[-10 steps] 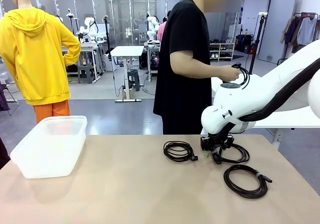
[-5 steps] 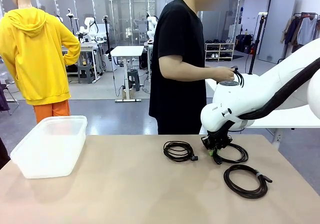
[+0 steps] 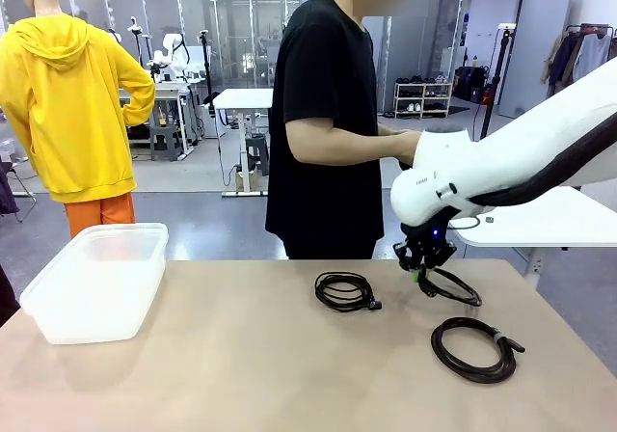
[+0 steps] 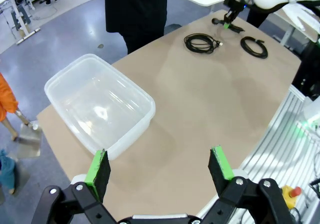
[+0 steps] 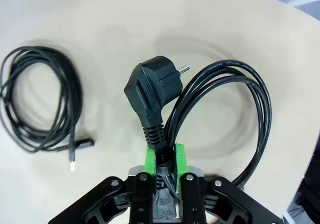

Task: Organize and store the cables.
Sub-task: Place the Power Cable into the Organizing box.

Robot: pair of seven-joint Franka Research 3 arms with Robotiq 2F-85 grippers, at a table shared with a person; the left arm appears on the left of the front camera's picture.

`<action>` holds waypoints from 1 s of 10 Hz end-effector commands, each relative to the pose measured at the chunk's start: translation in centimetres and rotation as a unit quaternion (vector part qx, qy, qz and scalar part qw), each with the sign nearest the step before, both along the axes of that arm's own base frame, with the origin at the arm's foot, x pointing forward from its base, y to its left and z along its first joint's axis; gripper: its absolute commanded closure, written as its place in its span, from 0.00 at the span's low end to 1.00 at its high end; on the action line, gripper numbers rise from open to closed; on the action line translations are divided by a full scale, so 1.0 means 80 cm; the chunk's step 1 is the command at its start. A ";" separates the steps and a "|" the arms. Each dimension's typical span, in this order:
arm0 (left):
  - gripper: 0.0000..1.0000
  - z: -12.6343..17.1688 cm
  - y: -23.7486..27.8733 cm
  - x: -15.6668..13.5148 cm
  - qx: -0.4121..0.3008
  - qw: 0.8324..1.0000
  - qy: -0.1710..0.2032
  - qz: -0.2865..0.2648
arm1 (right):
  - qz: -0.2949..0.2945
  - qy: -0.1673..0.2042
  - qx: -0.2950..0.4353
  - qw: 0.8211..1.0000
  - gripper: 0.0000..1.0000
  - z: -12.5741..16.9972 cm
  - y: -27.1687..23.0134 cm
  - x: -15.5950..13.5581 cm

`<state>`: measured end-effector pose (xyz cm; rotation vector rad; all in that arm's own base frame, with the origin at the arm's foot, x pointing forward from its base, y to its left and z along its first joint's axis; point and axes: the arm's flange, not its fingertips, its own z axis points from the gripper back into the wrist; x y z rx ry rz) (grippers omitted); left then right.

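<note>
My right gripper [image 3: 421, 266] is shut on a black power cable [image 3: 455, 288], and its coil hangs tilted just above the table's far right. In the right wrist view the green pads [image 5: 175, 155] pinch the cable [image 5: 225, 99] just below its plug [image 5: 152, 86]. A thin cable coil [image 3: 344, 290] [image 5: 40, 104] lies flat to the left of it. A thicker coil with a pale band [image 3: 474, 348] lies nearer the right front edge. My left gripper [image 4: 160, 159] hangs open high over the table's left side, with nothing between its fingers.
A clear plastic container [image 3: 96, 278] [image 4: 100, 101] stands empty at the table's left end. A person in a black shirt [image 3: 328, 114] stands at the far edge, one hand [image 3: 405, 145] close behind my right arm. The tabletop [image 3: 251, 364] between container and cables is bare.
My right gripper has closed on the power cable and raised it off the table. The person has shifted to the left.
</note>
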<state>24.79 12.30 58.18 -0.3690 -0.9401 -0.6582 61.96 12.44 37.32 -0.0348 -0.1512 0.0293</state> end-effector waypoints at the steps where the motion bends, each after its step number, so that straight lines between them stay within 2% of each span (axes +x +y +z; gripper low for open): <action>1: 0.00 0.001 0.000 0.000 -0.004 1.000 -0.005 -0.009 | -0.020 -0.017 -0.016 1.000 1.00 0.027 0.010 -0.030; 2: 0.00 0.001 0.000 0.000 -0.004 1.000 -0.005 -0.009 | -0.023 -0.027 -0.008 0.999 1.00 0.034 0.011 -0.039; 3: 0.00 0.001 0.000 0.000 -0.004 1.000 -0.005 -0.009 | -0.002 -0.007 -0.002 1.000 1.00 0.025 0.004 -0.010; 7: 0.00 0.001 0.000 0.000 -0.004 1.000 -0.005 -0.009 | -0.002 -0.007 -0.002 1.000 1.00 0.025 0.004 -0.010; 8: 0.00 0.001 0.000 0.000 -0.004 1.000 -0.005 -0.009 | -0.006 0.001 -0.002 1.000 0.81 0.018 0.003 -0.018; 10: 0.00 0.001 0.000 0.000 -0.004 1.000 -0.005 -0.009 | 0.022 -0.006 0.015 1.000 0.81 0.043 0.052 -0.078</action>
